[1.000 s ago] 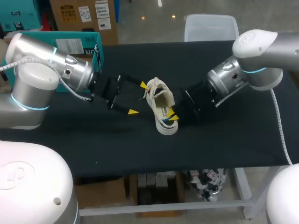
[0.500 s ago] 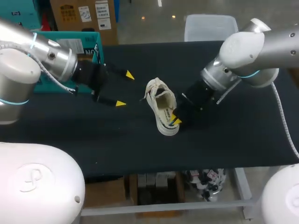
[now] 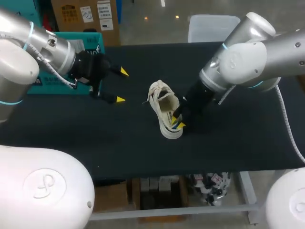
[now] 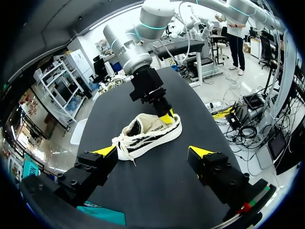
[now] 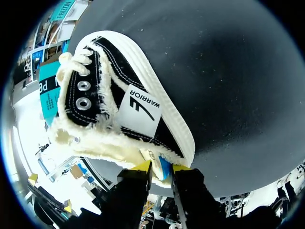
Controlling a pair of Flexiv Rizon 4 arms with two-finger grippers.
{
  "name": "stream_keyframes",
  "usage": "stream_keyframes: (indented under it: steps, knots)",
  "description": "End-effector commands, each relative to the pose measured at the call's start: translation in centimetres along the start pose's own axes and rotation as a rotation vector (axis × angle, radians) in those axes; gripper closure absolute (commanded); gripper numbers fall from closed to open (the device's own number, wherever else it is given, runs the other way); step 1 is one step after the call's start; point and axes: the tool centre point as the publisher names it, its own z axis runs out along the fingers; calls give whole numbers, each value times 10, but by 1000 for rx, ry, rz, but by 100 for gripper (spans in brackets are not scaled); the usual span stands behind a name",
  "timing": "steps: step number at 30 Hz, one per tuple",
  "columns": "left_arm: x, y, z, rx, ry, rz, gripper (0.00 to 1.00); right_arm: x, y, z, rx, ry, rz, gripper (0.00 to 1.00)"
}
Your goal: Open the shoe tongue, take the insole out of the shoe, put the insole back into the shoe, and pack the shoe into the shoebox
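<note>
A black and cream canvas shoe point(image 3: 163, 108) with a white sole lies on the black table point(image 3: 143, 148), toe pointing away from me and laces loose. My right gripper point(image 3: 178, 122) is at its heel. In the right wrist view the gripper point(image 5: 162, 168) has its two yellow tips close together on a blue strip point(image 5: 165, 169) at the heel rim of the shoe point(image 5: 128, 100). My left gripper point(image 3: 122, 86) hangs open left of the shoe, well apart from it. From the left wrist, the shoe point(image 4: 150, 134) lies ahead of the gripper point(image 4: 152, 151) with nothing between its fingers.
A teal shoebox point(image 3: 71, 47) stands at the table's back left, right behind my left wrist. My right arm point(image 4: 143, 86) reaches over the table's far side onto the shoe.
My left gripper has pulled back from the shoe's toe, leftward toward the box, still open. My right arm has swung more upright over the heel, and its tips have parted slightly.
</note>
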Motion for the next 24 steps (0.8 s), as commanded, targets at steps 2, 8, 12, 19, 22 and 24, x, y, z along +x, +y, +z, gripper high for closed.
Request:
stream_keyframes:
  steps: [2,8,12,19,22,24]
  knots:
    - [2,-2,0,-11,-7,-1,0,0,-10,-10,-55,40,-30,0]
    - [-22,10,21,-151,119,-779,0,6,-14,-27,-111,88,-75,0]
    - [-21,27,25,-83,46,-1108,0,13,-16,-42,-179,194,-128,0]
    - [-18,28,22,-73,23,-1113,0,34,-15,-77,-99,615,-188,0]
    - [-18,28,22,-73,23,-1113,0,45,-18,-89,-19,682,-265,0]
    - [-18,28,22,-73,23,-1113,0,54,-18,-91,-33,637,-289,0]
